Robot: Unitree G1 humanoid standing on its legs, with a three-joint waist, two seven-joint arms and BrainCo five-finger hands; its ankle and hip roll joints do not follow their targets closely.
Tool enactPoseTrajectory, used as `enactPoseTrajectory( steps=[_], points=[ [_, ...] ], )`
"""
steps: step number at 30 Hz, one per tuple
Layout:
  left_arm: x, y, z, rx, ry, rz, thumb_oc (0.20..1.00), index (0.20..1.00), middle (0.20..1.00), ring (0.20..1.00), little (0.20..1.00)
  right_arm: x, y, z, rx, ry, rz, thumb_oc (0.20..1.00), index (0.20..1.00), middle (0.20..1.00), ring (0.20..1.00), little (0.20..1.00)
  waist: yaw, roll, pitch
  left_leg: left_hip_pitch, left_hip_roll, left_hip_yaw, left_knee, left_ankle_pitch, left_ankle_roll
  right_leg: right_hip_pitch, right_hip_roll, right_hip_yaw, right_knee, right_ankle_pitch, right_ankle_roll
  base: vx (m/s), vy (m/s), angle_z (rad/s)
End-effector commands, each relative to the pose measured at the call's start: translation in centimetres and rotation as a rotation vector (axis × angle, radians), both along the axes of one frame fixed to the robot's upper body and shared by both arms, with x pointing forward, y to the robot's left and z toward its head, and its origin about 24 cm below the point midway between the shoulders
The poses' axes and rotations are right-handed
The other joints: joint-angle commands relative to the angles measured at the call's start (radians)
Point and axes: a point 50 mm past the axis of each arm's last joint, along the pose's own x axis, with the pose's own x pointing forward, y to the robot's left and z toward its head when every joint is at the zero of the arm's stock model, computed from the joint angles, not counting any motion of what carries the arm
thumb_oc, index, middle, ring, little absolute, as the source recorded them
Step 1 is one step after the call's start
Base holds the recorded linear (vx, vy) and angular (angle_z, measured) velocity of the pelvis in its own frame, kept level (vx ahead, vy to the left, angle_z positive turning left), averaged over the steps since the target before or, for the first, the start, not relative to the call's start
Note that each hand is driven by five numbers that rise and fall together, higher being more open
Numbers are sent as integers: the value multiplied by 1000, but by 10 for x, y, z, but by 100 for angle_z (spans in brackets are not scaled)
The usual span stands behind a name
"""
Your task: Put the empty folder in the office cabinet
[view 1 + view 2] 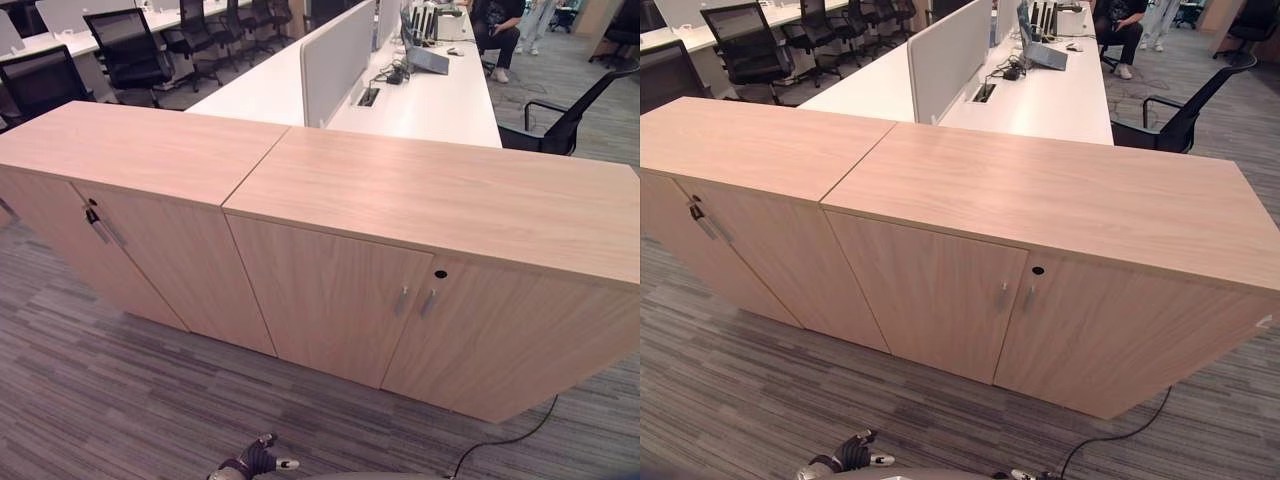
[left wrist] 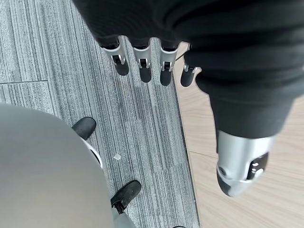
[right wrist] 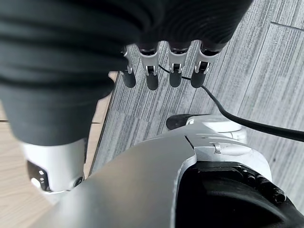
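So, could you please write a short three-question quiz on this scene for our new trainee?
1. True or false: the doors of the right cabinet are shut.
2. What does the left hand hold? A) a folder B) nothing C) a door handle
3. Fill in: both cabinets stand on a grey ____ floor.

Key: 1 true. 2 B; the right hand hangs empty too, fingers straight, and I see no folder on the cabinet tops. 3 carpet.
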Motion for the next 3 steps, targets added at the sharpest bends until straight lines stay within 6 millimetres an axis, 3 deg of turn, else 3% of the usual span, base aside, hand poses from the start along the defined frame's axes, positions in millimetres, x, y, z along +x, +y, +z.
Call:
enactPoseTrajectory(
  steps=[1,3],
  points=[
    [19,-1,4,8,-52,9,1000,1000,1000,1000,1000,13,9,0,3,-11,47,1000,1000,1000,1000,1000,-10,-1,17,9,1,-62,5,-84,-16,17,40,-79,5,-31,17,0,0,0],
    [19,-1,4,10,-54,4,1000,1000,1000,1000,1000,14,9,0,3,-12,47,1000,1000,1000,1000,1000,-11,0,17,8,1,-62,5,-84,-16,17,40,-78,5,-30,17,0,0,0]
  ],
)
